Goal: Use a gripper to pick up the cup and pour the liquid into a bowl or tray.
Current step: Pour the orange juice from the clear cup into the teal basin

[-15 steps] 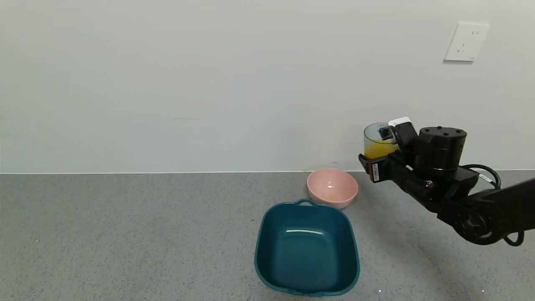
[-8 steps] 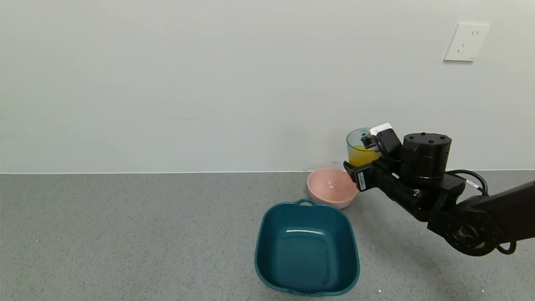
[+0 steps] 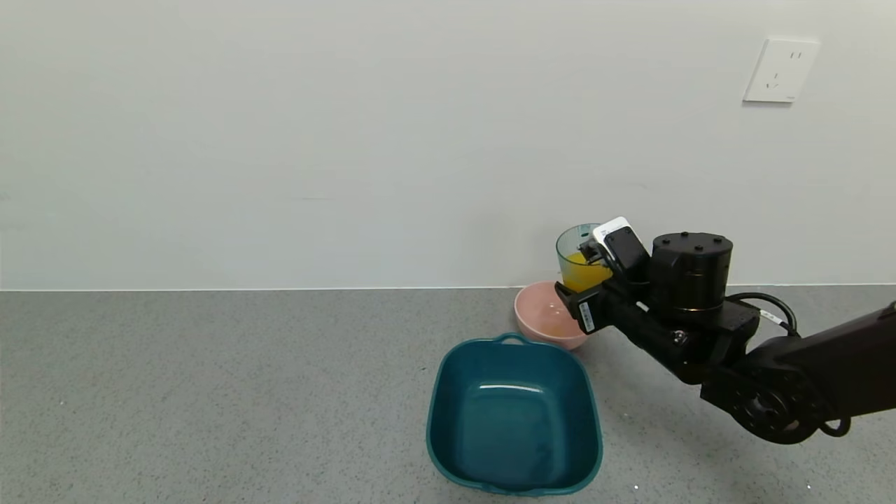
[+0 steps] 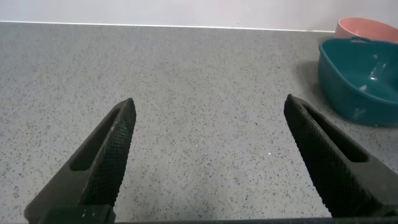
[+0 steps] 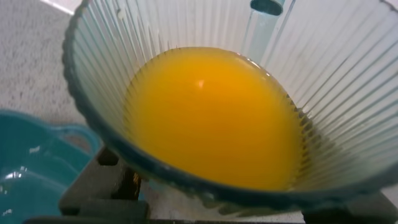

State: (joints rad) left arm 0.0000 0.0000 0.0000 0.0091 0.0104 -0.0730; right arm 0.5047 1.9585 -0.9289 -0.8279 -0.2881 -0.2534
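Note:
My right gripper (image 3: 584, 269) is shut on the cup (image 3: 575, 259), a ribbed pale blue-green tumbler, and holds it upright in the air over the far right rim of the pink bowl (image 3: 542, 318). The yellow-orange liquid (image 3: 579, 274) fills its lower part; in the right wrist view the liquid (image 5: 211, 118) lies in the bottom of the cup (image 5: 336, 68). The dark teal basin (image 3: 514, 416) sits empty on the counter in front of the pink bowl, and its corner shows in the right wrist view (image 5: 25, 168). My left gripper (image 4: 208, 109) is open and empty over bare counter, out of the head view.
The grey speckled counter (image 3: 210, 392) runs to a white wall with a socket (image 3: 780, 70) at the upper right. In the left wrist view the teal basin (image 4: 357, 78) and pink bowl (image 4: 367, 28) lie far off to one side.
My right gripper has carried the cup leftward and lower, from right of the pink bowl to above its right rim. The cup stays upright.

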